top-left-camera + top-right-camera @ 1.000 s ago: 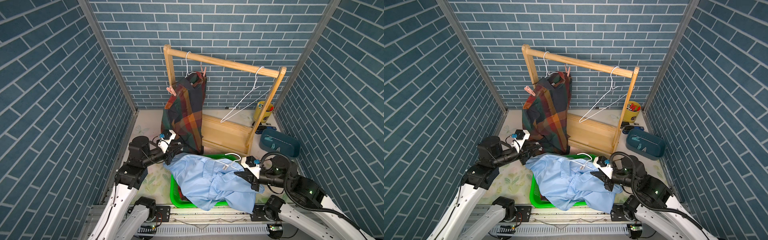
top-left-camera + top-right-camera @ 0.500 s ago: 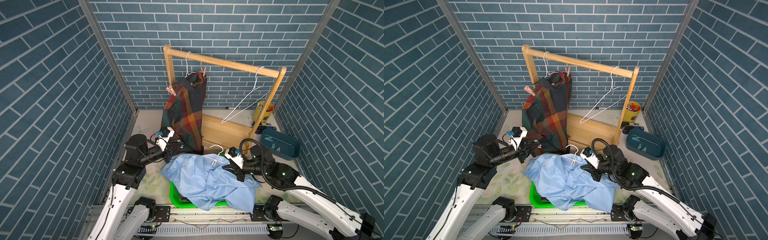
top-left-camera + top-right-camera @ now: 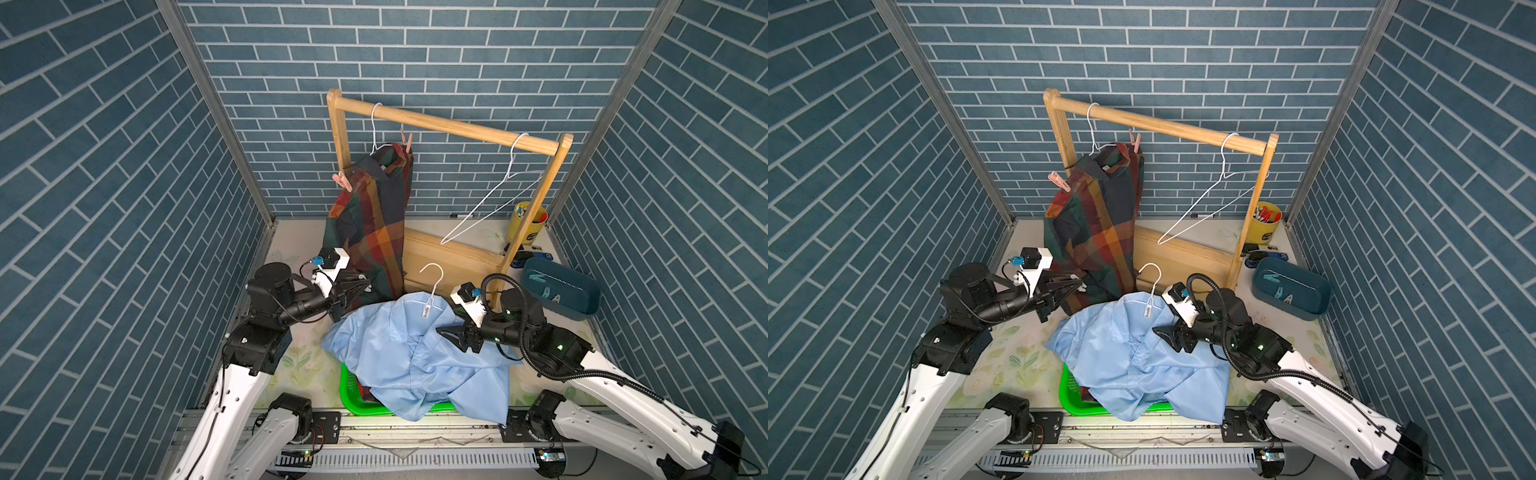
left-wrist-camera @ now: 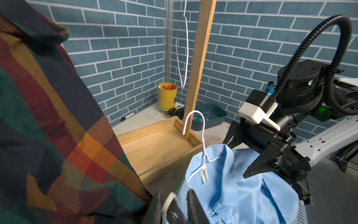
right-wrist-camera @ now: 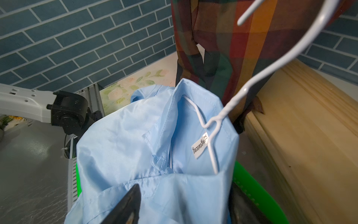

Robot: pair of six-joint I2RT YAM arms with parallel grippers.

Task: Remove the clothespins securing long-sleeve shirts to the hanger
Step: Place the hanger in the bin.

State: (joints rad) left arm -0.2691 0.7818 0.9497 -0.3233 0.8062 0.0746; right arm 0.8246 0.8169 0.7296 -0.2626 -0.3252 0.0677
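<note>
A: State of the left gripper?
B: Clenched on a pale clothespin. In the left wrist view the peg sat between the dark fingers, just beside the lower edge of the plaid shirt.

A: And the right gripper?
B: Released. Its jaws stood wide apart with nothing between them, hovering over a shoulder of the light blue shirt, near the collar.

A: Where was that shirt?
B: Off the wooden rack, slumped over the green basket at the front of the table. The white wire hanger was threaded through the collar, hook up.

A: Plaid one?
B: It hung from the rail. One pink clothespin was on the shoulder towards the left arm. A second pink clothespin was on the other shoulder, just under the rail.

A: Remaining items?
B: Teal clothespins lay inside the teal bin, near the rack's right post. A bare hanger hung at that end of the rail.
</note>
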